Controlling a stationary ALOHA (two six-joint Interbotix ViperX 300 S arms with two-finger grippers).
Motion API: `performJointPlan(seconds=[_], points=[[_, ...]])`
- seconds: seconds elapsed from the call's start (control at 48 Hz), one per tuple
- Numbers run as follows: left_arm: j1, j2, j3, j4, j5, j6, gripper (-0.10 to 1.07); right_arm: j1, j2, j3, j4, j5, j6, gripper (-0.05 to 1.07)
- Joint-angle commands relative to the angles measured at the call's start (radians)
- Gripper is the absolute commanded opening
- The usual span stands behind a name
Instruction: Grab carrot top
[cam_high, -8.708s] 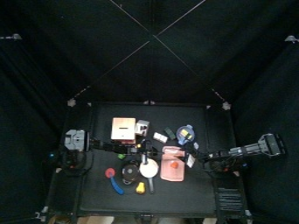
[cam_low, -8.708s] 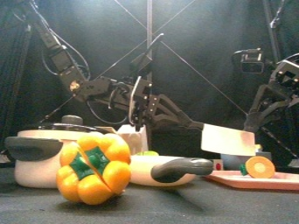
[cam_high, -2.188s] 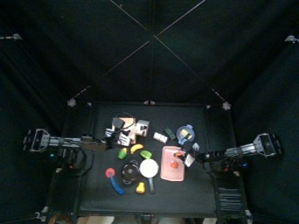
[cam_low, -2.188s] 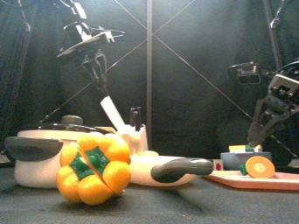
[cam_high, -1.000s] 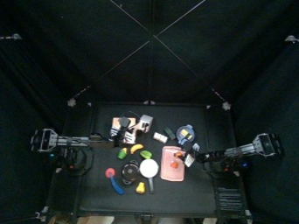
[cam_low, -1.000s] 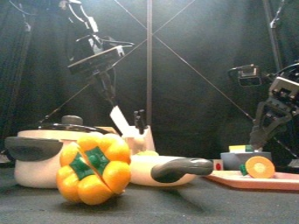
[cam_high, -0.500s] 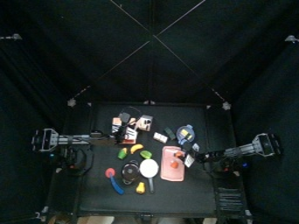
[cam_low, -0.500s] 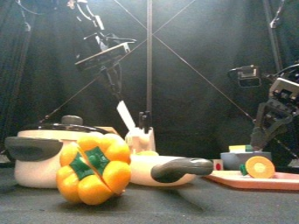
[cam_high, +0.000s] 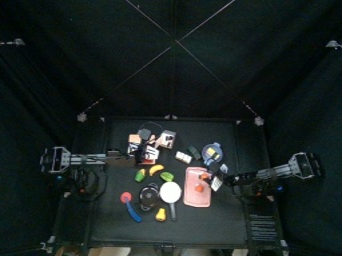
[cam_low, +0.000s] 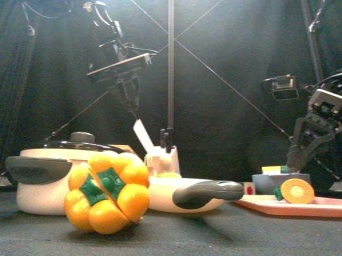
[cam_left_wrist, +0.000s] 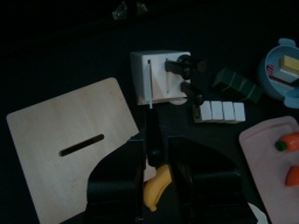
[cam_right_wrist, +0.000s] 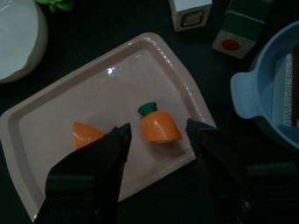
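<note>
1. On the desk's left, I see the left claw clamping a knife, raised high.
2. Rightward, carrot top lies on pink tray, under my spread-wide right claw; holding still, next descend and pinch.

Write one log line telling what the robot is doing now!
right gripper: open, above orange carrot top with green stem | carrot top: on pink tray, ungrasped | left gripper: holding knife, raised
</note>
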Motion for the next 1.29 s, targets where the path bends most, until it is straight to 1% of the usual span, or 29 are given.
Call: performJointPlan(seconds=[0.0,0.271,0.396,0.583,0.688,0.979,1.146,1.271], points=[[0.002,0.012,-0.060,0.006,0.025,0.005,0.58,0.000,-0.005,-0.017,-0.002,-0.002,0.002,0.88],[0.015,0.069,-0.133,0.011,0.048,0.066,0.58,0.002,-0.003,-0.018,-0.002,-0.002,0.003,0.88],[0.028,0.086,-0.155,-0.011,0.061,0.094,0.58,0.002,-0.002,-0.018,0.000,-0.002,0.003,0.88],[0.051,0.104,-0.176,-0.052,0.064,0.146,0.58,0.002,0.006,-0.018,0.000,-0.002,0.003,0.88],[0.061,0.126,-0.189,-0.052,0.064,0.166,0.58,0.002,0.009,-0.018,0.000,-0.002,0.003,0.88],[0.089,0.192,-0.222,-0.043,0.060,0.181,0.58,0.002,0.012,-0.018,0.002,-0.005,0.006,0.88],[0.101,0.222,-0.238,-0.046,0.058,0.215,0.58,0.002,0.020,-0.018,0.000,-0.008,0.008,0.88],[0.103,0.244,-0.249,-0.052,0.058,0.238,0.62,0.002,0.028,-0.018,0.002,-0.011,0.009,0.88]])
